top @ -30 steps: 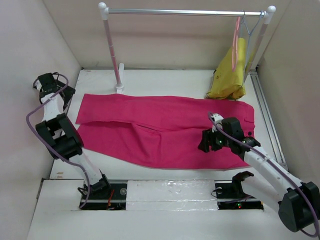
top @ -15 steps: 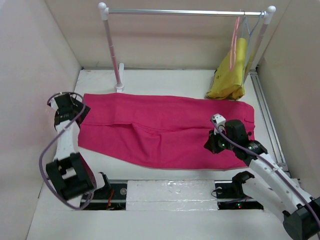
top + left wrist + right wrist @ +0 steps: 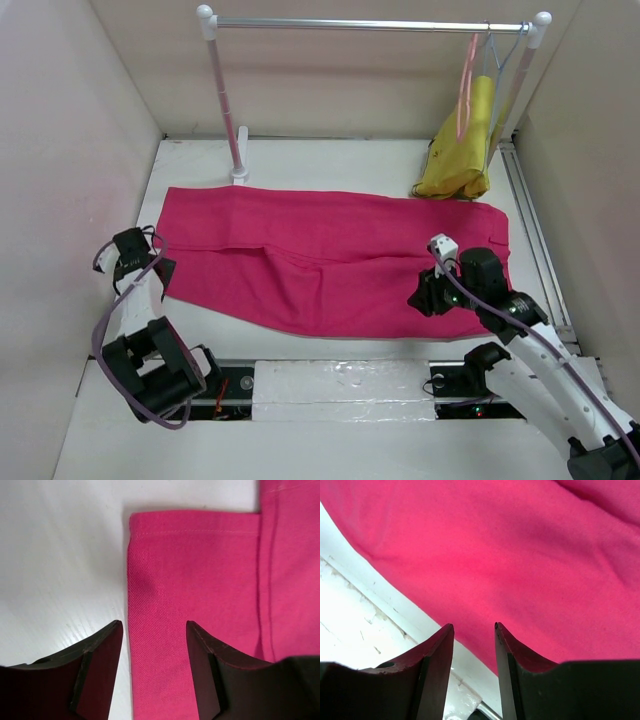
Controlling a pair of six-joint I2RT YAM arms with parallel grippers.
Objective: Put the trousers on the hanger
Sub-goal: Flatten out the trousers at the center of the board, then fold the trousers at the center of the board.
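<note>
Trousers [image 3: 330, 255] — flat magenta twill; left gripper [image 3: 153, 628] and right gripper [image 3: 474, 628] gape empty.

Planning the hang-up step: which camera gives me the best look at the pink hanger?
The top external view. There the hanger hangs as a thin sliver near the right end of the rail, beside the yellow garment. Neither wrist view shows it; both look down at the trousers.

We take this for a robot test cell: plain walls [image 3: 60, 120] box in a white table [image 3: 330, 160], the left arm [image 3: 140, 300] and right arm [image 3: 540, 345] bolted at its near edge and a clothes rail [image 3: 370, 23] above its far edge.
</note>
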